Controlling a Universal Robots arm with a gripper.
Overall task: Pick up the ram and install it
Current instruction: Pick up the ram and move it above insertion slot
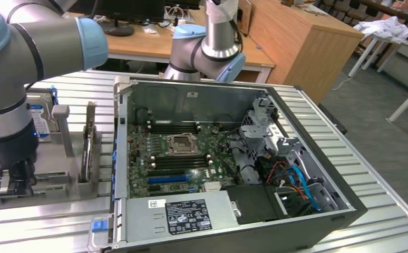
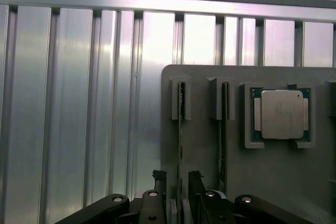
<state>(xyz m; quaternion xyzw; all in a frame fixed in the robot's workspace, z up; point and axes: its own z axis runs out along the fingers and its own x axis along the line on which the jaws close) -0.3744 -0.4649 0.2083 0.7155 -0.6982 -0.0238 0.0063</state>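
Presently, tool [image 2: 177, 178]: open, jaws either side of ram [image 2: 180, 129].
Ram: stood on edge in holder [image 2: 205, 145], directly between jaws; long axis ran along the gap.

desk [image 2: 68, 103]: ribbed aluminium, brushed, fairly shiny, throws glare.
holder tray [image 2: 202, 77]: matt grey plastic, smooth.
ram [image 2: 180, 140], seen edge-on: dull green laminate board.
CPU [image 2: 282, 114]: satin silver metal lid on a green board.
pincer [image 2: 176, 176]: matt black, bright metal screw heads.
arm [image 1: 222, 26]: satin silver metal tubes, glossy pale-blue plastic joint caps.
PC case [image 1: 190, 95]: bare matt grey sheet metal inside, black outer skin.
motherboard [image 1: 179, 158]: green board, black plastic slots.
PSU [image 1: 144, 221]: plain grey metal, printed paper-like label.
cabinet [image 1: 295, 47]: wood-look, smooth.
cloth [image 1: 387, 26]: white, crumpled.
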